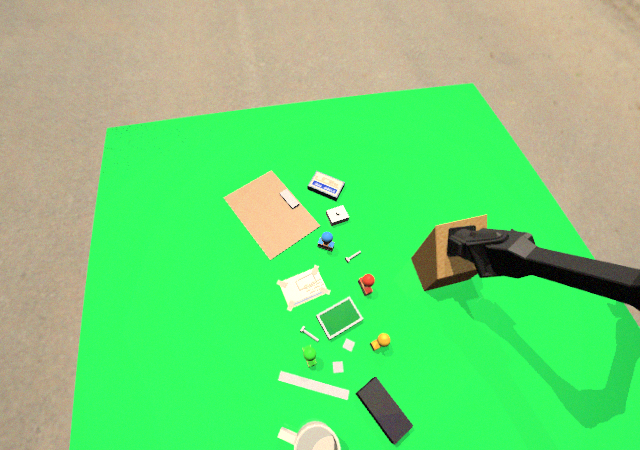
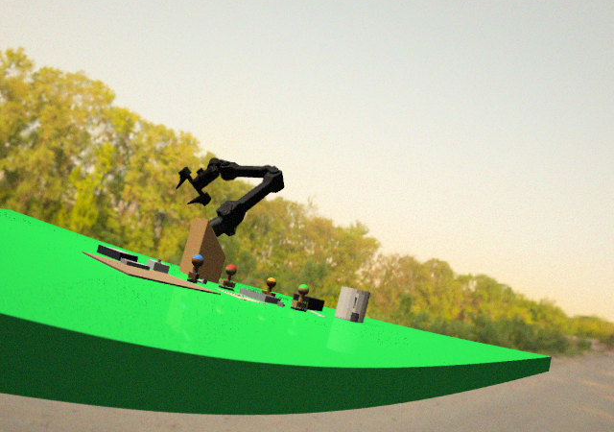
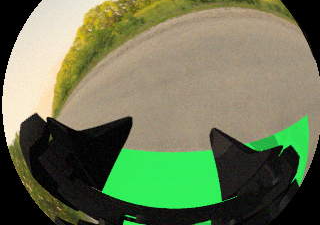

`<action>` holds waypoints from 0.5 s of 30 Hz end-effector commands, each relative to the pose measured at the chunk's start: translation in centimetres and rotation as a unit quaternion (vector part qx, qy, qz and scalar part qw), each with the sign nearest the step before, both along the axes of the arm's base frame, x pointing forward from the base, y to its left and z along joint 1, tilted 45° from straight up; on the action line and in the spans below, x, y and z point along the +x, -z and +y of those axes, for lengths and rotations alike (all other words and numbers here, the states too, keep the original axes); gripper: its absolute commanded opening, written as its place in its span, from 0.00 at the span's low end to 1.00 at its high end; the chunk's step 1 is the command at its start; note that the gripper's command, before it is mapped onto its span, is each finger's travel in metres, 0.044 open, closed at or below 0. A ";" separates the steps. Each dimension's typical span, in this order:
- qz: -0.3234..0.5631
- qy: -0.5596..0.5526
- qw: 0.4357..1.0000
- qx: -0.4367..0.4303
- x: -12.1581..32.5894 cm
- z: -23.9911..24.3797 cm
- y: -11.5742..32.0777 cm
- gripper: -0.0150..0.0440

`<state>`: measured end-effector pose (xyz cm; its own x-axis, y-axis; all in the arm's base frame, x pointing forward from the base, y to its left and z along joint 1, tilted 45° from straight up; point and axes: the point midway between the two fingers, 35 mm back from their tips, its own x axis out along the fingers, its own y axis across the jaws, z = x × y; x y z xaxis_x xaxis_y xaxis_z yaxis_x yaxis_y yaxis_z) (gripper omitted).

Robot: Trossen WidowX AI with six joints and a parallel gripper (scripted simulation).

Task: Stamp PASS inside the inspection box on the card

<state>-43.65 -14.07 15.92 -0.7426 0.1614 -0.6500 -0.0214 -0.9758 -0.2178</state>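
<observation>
My gripper (image 2: 182, 196) (image 3: 173, 127) is open and empty, high above the green bench, over the wooden block side and well away from the stamps. Four knobbed stamps stand on the bench: blue (image 1: 326, 237) (image 2: 197, 258), red (image 1: 367, 280) (image 2: 230, 270), yellow (image 1: 383, 339) (image 2: 271, 281) and green (image 1: 309, 352) (image 2: 302, 288). Their lettering cannot be read. The pad (image 1: 339, 317) is a dark green rectangle with a white rim. The white card (image 1: 289, 292), taped at its corners, lies beside it. Its outlined box holds faint marks too small to read.
A brown board (image 1: 258, 218) bears a pale block (image 1: 289, 198). Nearby are a labelled box (image 1: 326, 185) and small white box (image 1: 337, 214). A white strip (image 1: 313, 385), black slab (image 1: 384, 410) and mug (image 2: 352, 304) lie farther along. The arm's wooden block (image 1: 429, 267) (image 2: 200, 249) stands tall.
</observation>
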 end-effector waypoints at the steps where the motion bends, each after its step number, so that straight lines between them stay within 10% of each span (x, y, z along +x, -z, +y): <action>1: 0.000 -0.003 1.000 0.000 0.1 -0.3 0.0 0.89; 7: -0.017 -0.107 0.994 -0.011 4.1 -8.4 0.7 0.62; 15: -0.080 -0.273 0.959 -0.008 13.3 -18.5 3.1 0.62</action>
